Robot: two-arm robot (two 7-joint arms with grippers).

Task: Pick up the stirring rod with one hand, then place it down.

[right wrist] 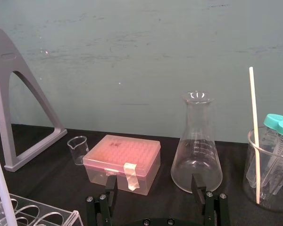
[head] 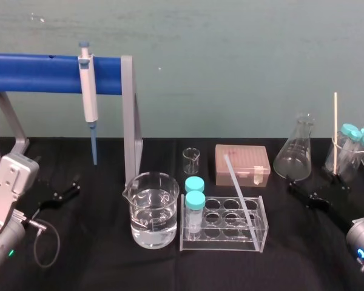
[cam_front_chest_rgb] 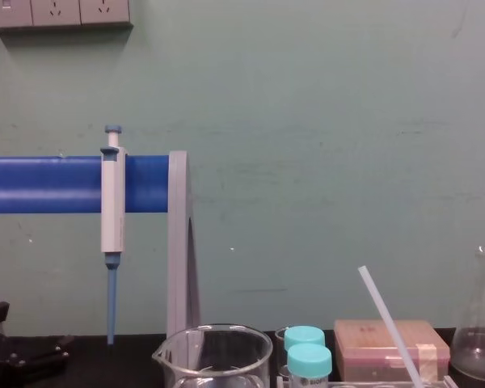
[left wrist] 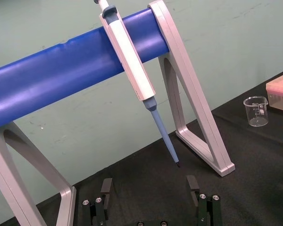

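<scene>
Near the middle of the table, the stirring rod (head: 239, 197) leans in the clear tube rack (head: 218, 244). Its lower end sits at the rack's front right and its top tilts back and to the left. The right gripper (head: 312, 187) is well off to the rod's right, low over the black cloth before the flask (head: 295, 151), fingers spread wide and holding nothing. The left gripper (head: 59, 193) rests far left by the pipette stand (head: 129, 115), also spread wide.
</scene>
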